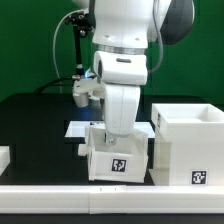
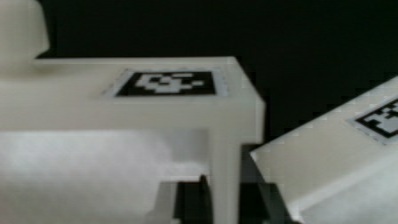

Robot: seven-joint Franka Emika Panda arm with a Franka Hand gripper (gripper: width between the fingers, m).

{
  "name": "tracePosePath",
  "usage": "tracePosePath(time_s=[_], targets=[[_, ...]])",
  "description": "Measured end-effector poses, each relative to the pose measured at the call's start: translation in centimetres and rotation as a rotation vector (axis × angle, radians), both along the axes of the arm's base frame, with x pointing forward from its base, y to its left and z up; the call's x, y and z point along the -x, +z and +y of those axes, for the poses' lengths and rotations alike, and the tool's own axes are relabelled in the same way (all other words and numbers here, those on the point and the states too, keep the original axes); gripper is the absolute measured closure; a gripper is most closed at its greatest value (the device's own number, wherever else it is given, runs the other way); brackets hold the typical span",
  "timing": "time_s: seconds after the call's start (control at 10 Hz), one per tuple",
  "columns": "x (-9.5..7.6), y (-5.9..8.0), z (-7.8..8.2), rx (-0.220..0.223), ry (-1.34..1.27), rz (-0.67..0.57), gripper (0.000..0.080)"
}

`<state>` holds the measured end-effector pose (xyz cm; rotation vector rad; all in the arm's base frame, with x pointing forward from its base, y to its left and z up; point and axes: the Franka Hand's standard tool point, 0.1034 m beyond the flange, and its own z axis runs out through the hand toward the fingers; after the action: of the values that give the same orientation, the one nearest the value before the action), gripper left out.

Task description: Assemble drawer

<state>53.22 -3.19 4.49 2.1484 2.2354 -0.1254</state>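
Note:
A small white drawer tray [image 1: 118,152] with a square tag on its front stands on the black table at the middle front. My gripper [image 1: 115,130] reaches down onto it from above. In the wrist view the two dark fingers [image 2: 192,203] clamp a thin white wall of the tray [image 2: 125,150], so the gripper [image 2: 228,205] is shut on it. The tray's top tag [image 2: 169,83] shows beyond. The large cube-shaped shell [image 1: 186,140], open on top, stands just to the exterior view's right, close to the tray; another white part's tagged corner [image 2: 365,125] also shows in the wrist view.
Another white part [image 1: 4,157] sits at the exterior view's left edge. The marker board [image 1: 80,128] lies flat behind the tray. A long white border bar [image 1: 60,192] runs along the front. A black stand [image 1: 76,50] rises at the back.

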Motion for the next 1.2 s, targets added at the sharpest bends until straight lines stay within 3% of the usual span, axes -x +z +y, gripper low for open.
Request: tracePosePath(time_s=[0.4,0.7,0.9,1.2], targets=[[0.0,-0.1,-0.3,0.004,-0.012,0.006,0.0765],[-2.1,-0.4,2.0,-0.001,-0.015,0.024,0.0765],[-2.4,-0.3,3.2,-0.009,-0.018,0.017,0.0765],[-2.3,-0.7,3.3,-0.009,-0.015,0.021,0.0765]])
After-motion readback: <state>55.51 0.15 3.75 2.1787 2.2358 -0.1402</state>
